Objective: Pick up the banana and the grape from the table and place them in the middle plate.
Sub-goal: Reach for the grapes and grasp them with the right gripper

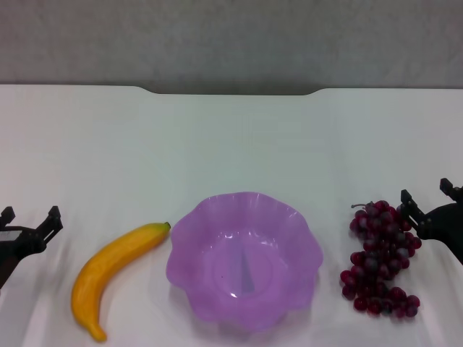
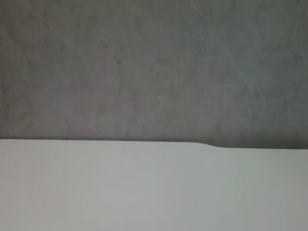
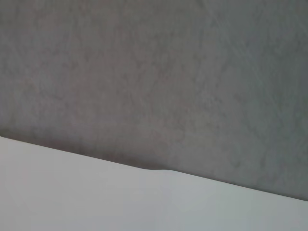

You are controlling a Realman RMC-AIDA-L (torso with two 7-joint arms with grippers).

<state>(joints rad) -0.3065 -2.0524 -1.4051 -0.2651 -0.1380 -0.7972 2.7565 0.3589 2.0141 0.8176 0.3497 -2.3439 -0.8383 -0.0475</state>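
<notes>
In the head view, the yellow banana [image 1: 112, 273] lies on the white table [image 1: 231, 144], just left of the purple scalloped plate [image 1: 244, 259], its stem tip close to the rim. The bunch of dark red grapes [image 1: 380, 258] lies right of the plate. My left gripper [image 1: 30, 217] is open, at the left edge, left of the banana and apart from it. My right gripper [image 1: 427, 194] is open at the right edge, just beside the upper right of the grapes. The plate holds nothing. The wrist views show only table [image 2: 144, 187] and wall.
The table's far edge has a notch [image 1: 231, 92] with a grey wall behind it. The same far edge shows in the right wrist view [image 3: 159, 169].
</notes>
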